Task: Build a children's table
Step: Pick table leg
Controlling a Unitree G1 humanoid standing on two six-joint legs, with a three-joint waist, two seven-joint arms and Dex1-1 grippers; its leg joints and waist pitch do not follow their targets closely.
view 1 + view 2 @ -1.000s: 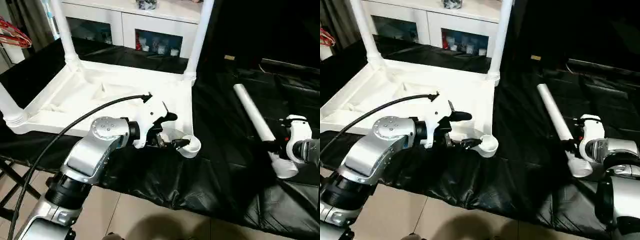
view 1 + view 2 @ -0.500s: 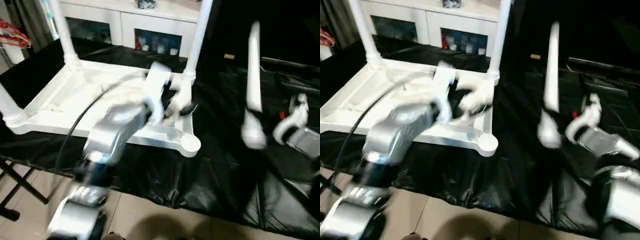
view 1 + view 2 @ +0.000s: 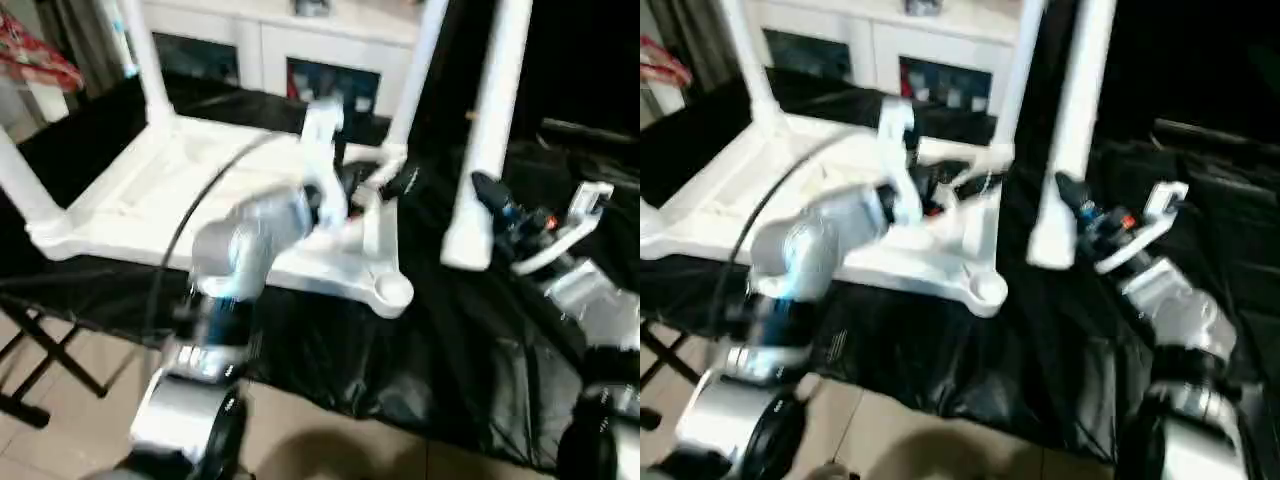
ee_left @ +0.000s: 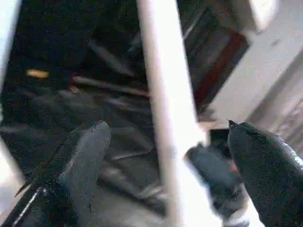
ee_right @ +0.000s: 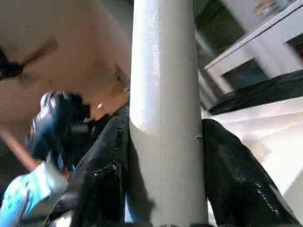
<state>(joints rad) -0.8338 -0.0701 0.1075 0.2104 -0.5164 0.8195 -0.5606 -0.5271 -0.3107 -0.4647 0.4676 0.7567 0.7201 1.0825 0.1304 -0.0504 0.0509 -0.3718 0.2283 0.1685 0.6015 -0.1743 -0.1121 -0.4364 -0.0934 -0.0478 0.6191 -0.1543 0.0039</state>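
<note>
The children's table (image 3: 200, 190) lies upside down on the black cover, with three white legs standing in its sockets. Its near right corner socket (image 3: 390, 292) is empty. My right gripper (image 3: 487, 192) is shut on the fourth leg (image 3: 490, 120) and holds it upright just right of the table, above the cover. In the right wrist view the leg (image 5: 163, 118) sits between both black fingers (image 5: 102, 175). My left gripper (image 3: 388, 185) hovers open over the table's right rim, near the back right leg (image 3: 420, 60). Its spread fingers (image 4: 85, 156) frame the held leg (image 4: 165, 118).
A white cabinet with glass doors (image 3: 330, 40) stands behind the table. Red items (image 3: 40, 60) lie at the far left. The black cover (image 3: 400, 370) hangs over the front edge, with tiled floor (image 3: 80, 400) below.
My right gripper has lifted the leg off the cover and swung it upright toward the table. My left gripper has risen from the near right corner socket to the right rim.
</note>
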